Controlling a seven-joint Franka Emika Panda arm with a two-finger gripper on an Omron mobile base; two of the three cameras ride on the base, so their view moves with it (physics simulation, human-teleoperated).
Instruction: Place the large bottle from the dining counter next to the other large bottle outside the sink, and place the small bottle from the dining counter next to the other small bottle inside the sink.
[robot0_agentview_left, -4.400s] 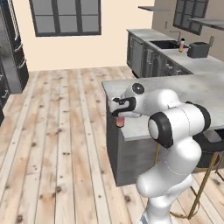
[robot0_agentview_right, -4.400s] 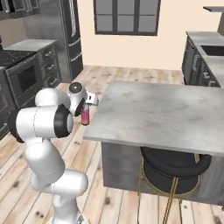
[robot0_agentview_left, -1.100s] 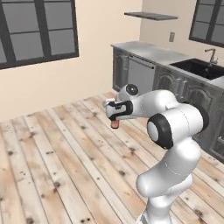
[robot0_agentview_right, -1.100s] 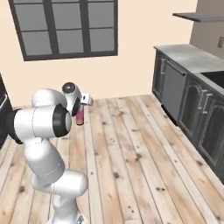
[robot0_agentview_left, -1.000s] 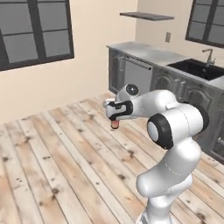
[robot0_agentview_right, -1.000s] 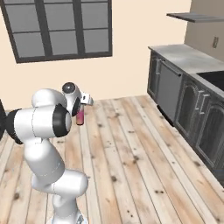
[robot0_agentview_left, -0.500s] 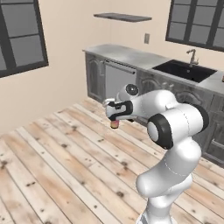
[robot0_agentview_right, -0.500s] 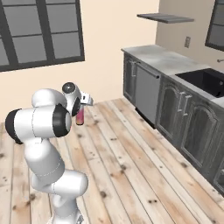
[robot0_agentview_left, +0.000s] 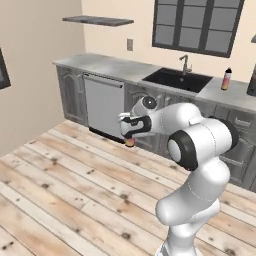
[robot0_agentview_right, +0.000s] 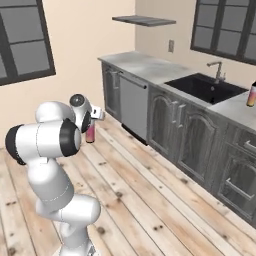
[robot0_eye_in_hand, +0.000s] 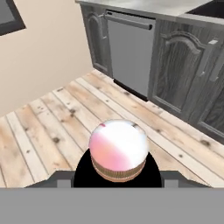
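The gripper (robot0_agentview_left: 131, 134) holds the pink bottle (robot0_agentview_left: 130, 141) above the wood floor (robot0_agentview_left: 60, 185). The base has turned: sink (robot0_agentview_left: 177, 80) and another bottle (robot0_agentview_left: 226, 79) now lie ahead, nearer than before.

We see a grey counter (robot0_agentview_left: 105, 64) along the wall, a black sink (robot0_agentview_left: 176, 80) sunk into it and one large bottle (robot0_agentview_left: 226, 79) standing upright on it right of the sink, above plank floor (robot0_agentview_left: 65, 190).
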